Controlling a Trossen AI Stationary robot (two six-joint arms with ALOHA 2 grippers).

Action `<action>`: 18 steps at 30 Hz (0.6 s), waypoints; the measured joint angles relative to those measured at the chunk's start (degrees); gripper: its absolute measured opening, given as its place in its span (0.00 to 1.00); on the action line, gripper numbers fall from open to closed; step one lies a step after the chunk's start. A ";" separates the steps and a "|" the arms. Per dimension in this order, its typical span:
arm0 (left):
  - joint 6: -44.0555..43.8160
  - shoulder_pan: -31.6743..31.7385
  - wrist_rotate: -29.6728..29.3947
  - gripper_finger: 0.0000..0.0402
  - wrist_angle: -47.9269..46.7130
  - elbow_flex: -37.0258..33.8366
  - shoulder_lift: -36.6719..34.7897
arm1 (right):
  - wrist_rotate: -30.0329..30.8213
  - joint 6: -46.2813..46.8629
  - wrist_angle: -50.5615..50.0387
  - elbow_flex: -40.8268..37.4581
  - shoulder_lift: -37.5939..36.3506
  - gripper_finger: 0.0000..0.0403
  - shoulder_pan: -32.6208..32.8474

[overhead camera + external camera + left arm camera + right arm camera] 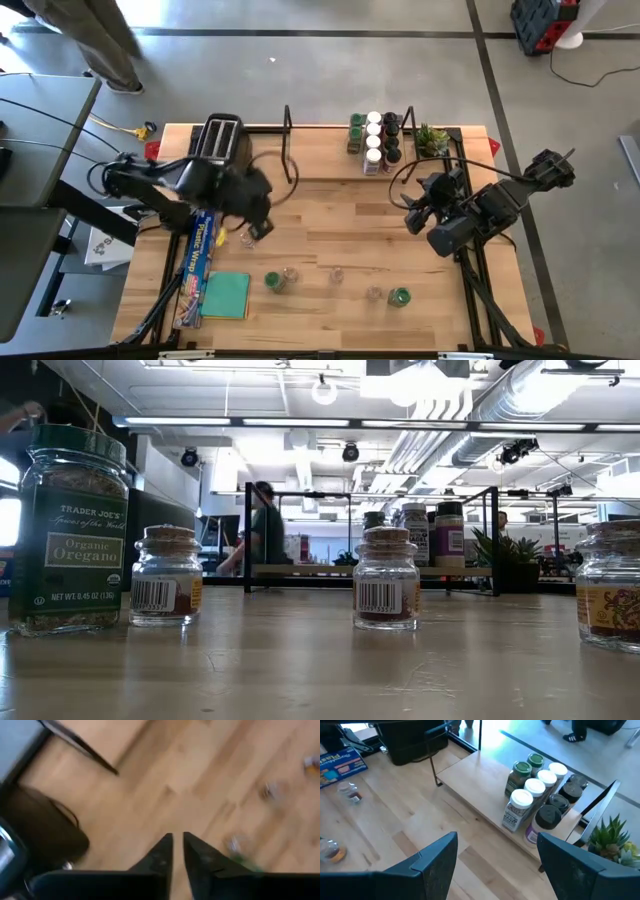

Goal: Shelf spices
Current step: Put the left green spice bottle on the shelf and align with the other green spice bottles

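High view: light wooden surface (330, 230) on grey floor. Shelf (320, 160) along far edge, jar cluster (378, 140) on its right end beside potted plant (432, 138). Loose jars (335, 285) along near edge. Left hand (258, 230) near toaster (222, 138); right hand (415, 215) between cluster and loose jars.

Low view: oregano jar (72, 530), cork-topped jars (385, 578) upright in front, shelf behind.

Left wrist view: fingers (162, 857) nearly clenched, nothing held.

Right wrist view: fingers (437, 857) spread, released, empty.

Judgement: left hand nearer green-lidded jar (274, 281).

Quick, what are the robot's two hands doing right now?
Left gripper: jaws nearly shut, holding nothing.
Right gripper: jaws wide open, empty.
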 joint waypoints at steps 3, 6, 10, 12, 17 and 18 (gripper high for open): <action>-3.23 -5.17 1.47 0.25 -1.35 -0.45 0.54 | 0.00 -1.01 -0.05 0.00 0.00 0.66 0.00; -5.42 -9.43 1.60 0.43 -1.13 -4.62 0.74 | -0.04 -1.00 -0.05 0.00 0.00 0.66 0.02; -10.17 -12.97 4.88 0.69 1.83 -12.53 0.74 | -1.39 -1.00 -0.06 0.00 0.00 0.66 0.04; -9.31 -14.20 7.91 0.77 5.43 -15.74 0.76 | -1.61 -0.98 -0.05 0.00 0.00 0.66 0.06; 2.47 -19.46 7.18 0.84 16.88 -19.36 0.57 | -4.14 -0.99 -0.09 0.00 0.00 0.66 0.07; 2.82 -20.29 6.48 0.84 17.98 -19.53 0.52 | -4.56 -0.98 -0.15 0.00 0.00 0.66 0.07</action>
